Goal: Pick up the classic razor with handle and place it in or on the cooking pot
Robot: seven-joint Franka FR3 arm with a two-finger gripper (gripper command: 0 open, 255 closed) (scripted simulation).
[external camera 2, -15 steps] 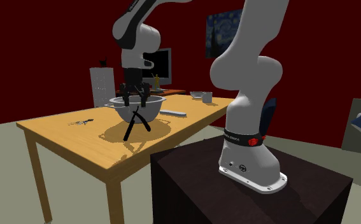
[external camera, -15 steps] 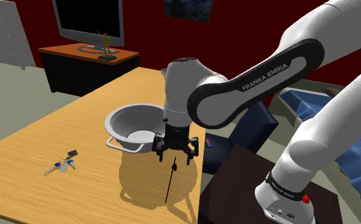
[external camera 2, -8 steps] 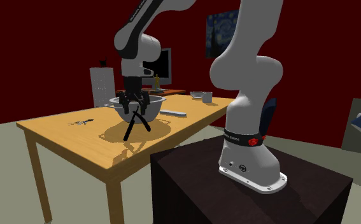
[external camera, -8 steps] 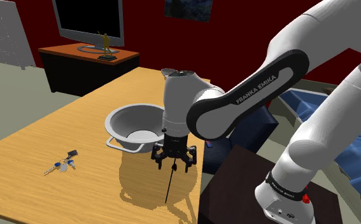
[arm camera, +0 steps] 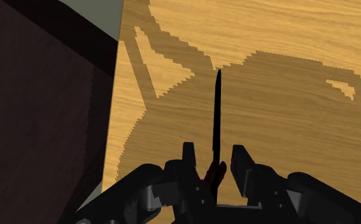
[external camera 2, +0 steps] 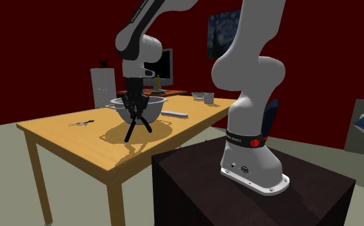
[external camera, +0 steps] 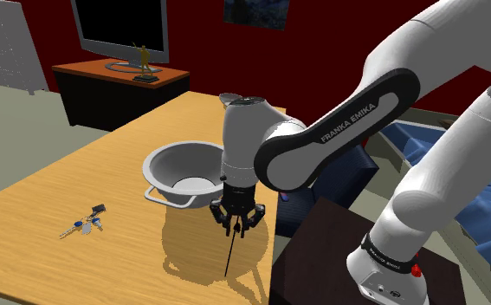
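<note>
The razor point(external camera: 230, 252) is black and stands open on the wooden table point(external camera: 79, 173) like an upside-down V, close to the edge by the stand. It appears as a long dark blade point(arm camera: 217, 114) in the wrist view. My gripper point(external camera: 238, 227) stands straight down over its raised top. The fingers point(arm camera: 188, 162) have drawn in on either side of the razor's head, with a small gap still showing on each side. The grey cooking pot point(external camera: 161, 161), a round bowl with a loop handle, sits just beyond the gripper. From across the table, the gripper point(external camera 2: 135, 114) hangs in front of the pot point(external camera 2: 156, 108).
A bunch of keys point(external camera: 86, 223) lies on the table to the shoulder view's left of the pot. The dark stand point(external camera: 321, 251) adjoins the table edge beside the razor. A monitor point(external camera: 118, 30) sits on a cabinet behind, and blue furniture point(external camera: 408, 139) beyond the arm.
The gripper came down over the razor's raised top, then its fingers drew in from wide apart to narrowly flanking the razor. The razor has not moved.
</note>
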